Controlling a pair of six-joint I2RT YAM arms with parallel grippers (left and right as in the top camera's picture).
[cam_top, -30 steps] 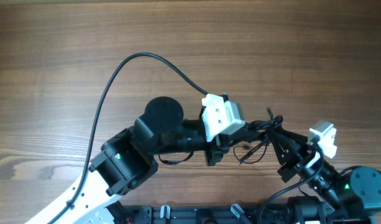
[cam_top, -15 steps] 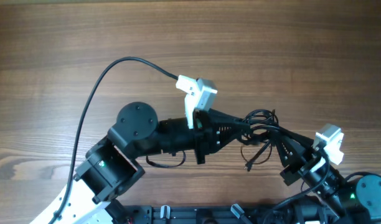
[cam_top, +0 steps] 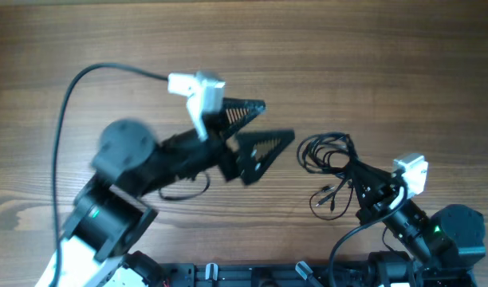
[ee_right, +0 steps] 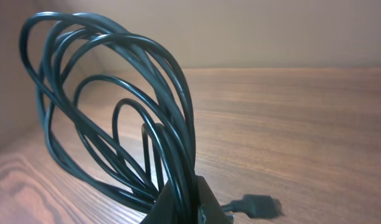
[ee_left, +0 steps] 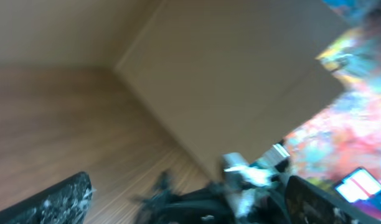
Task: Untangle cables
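The cables [cam_top: 327, 151] are a bunch of thin black loops held above the wood, right of centre, with loose plug ends [cam_top: 327, 199] trailing toward the front. My right gripper [cam_top: 357, 175] is shut on the bunch from the lower right. In the right wrist view the loops [ee_right: 109, 93] rise out of the closed fingers [ee_right: 178, 202], and one plug [ee_right: 259, 204] lies just beyond. My left gripper [cam_top: 278, 119] stands wide open, left of the bunch and apart from it. The left wrist view is blurred; nothing lies between its open gripper [ee_left: 187, 182].
The left arm's thick black cable [cam_top: 68, 104] arcs over the table's left half. A black rail [cam_top: 252, 275] runs along the front edge. The table and a plain wall behind it fill much of the blurred left wrist view, and the right arm's white part [ee_left: 240, 177] shows low in it.
The left gripper opened, let go of the cable bunch and swung back to the left. The bunch stayed with the right gripper and dropped onto the table.
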